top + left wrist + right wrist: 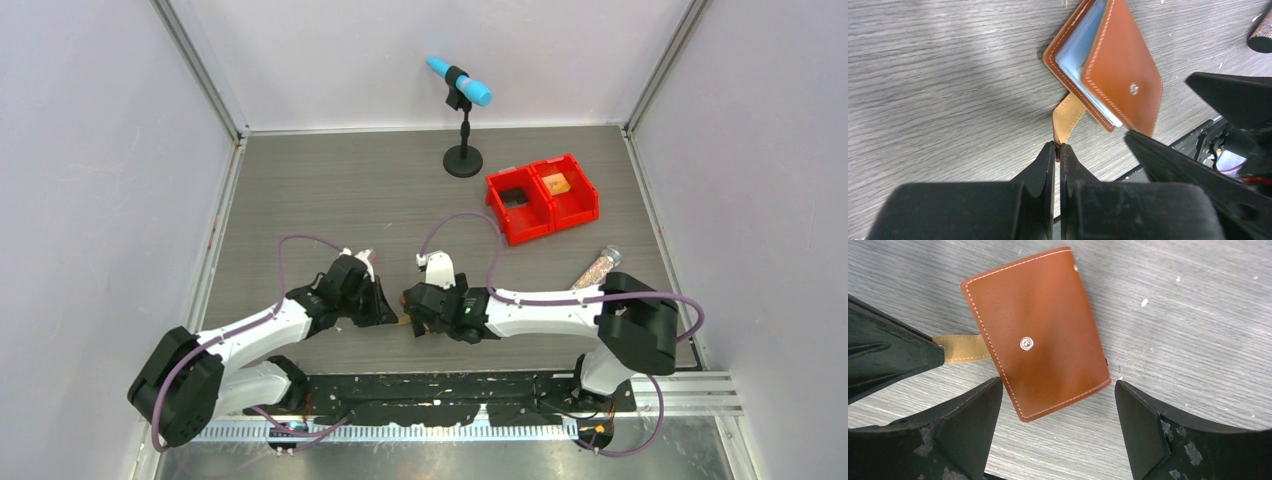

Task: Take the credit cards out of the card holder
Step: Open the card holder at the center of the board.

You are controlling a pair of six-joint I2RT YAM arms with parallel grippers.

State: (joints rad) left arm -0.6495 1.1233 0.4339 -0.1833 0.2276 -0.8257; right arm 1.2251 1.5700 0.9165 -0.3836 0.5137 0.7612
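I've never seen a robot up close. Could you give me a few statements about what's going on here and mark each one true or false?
1. The left gripper is shut on the tan tab of the card holder. True.
2. The right gripper is clamped on the card holder. False: its jaws stand open, one finger on each side of it.
3. The card holder lies in a bin. False: it is between the two grippers near the front of the table; the red bins stand farther back.
4. The card holder gapes slightly, showing pale blue panels. True.
5. A blue microphone stands at the table's far side. True.
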